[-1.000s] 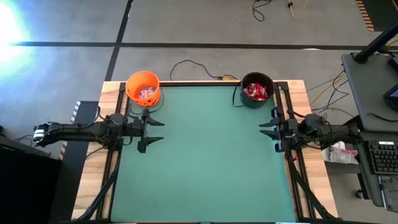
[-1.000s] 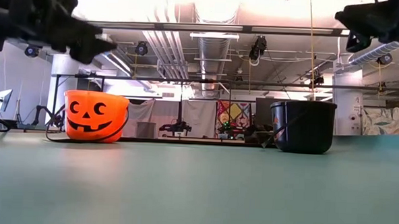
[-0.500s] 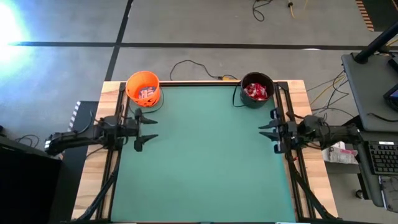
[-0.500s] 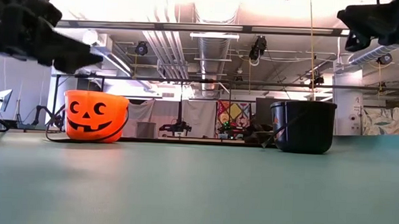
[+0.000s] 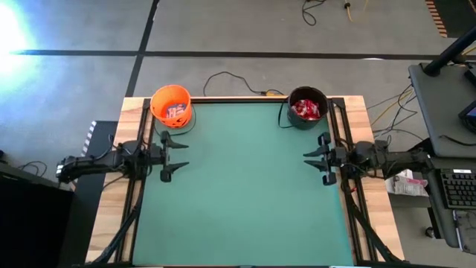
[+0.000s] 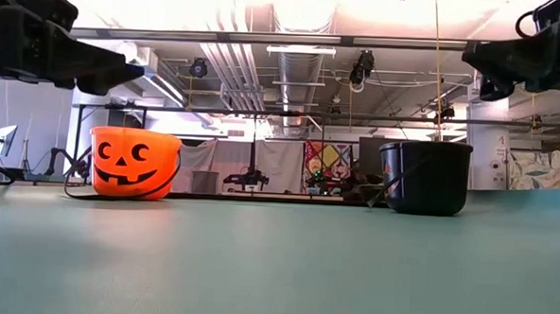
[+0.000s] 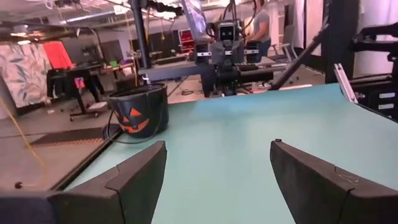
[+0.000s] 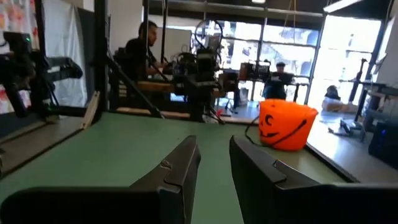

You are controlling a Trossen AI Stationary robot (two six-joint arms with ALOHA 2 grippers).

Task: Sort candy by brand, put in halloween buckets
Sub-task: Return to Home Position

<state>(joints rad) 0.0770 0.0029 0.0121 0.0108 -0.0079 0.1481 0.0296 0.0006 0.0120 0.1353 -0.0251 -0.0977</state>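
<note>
The orange bucket (image 5: 171, 104) stands at the green mat's far left corner with pale candy (image 5: 176, 112) inside. At the far right stands the black bucket (image 5: 307, 106), holding red candy packets (image 5: 306, 110). My left gripper (image 5: 182, 155) hovers open over the mat's left edge, pointing level toward the right. Over the right edge my right gripper (image 5: 307, 159) faces it, its fingers a narrow gap apart. Neither has anything between its fingers (image 7: 217, 174) (image 8: 214, 168). Both sit high above the mat in the low view (image 6: 132, 73) (image 6: 469, 59).
The green mat (image 5: 245, 193) lies in a wooden-edged table frame (image 5: 372, 123). A cable (image 5: 230, 78) runs behind the far edge. A desk with a keyboard (image 5: 457, 186) stands to the right. People (image 8: 146, 50) are in the room beyond the table.
My left gripper has drawn back toward the table's left edge and come down a little, staying open. My right gripper has sunk slightly and edged toward the table's middle. The buckets have kept still.
</note>
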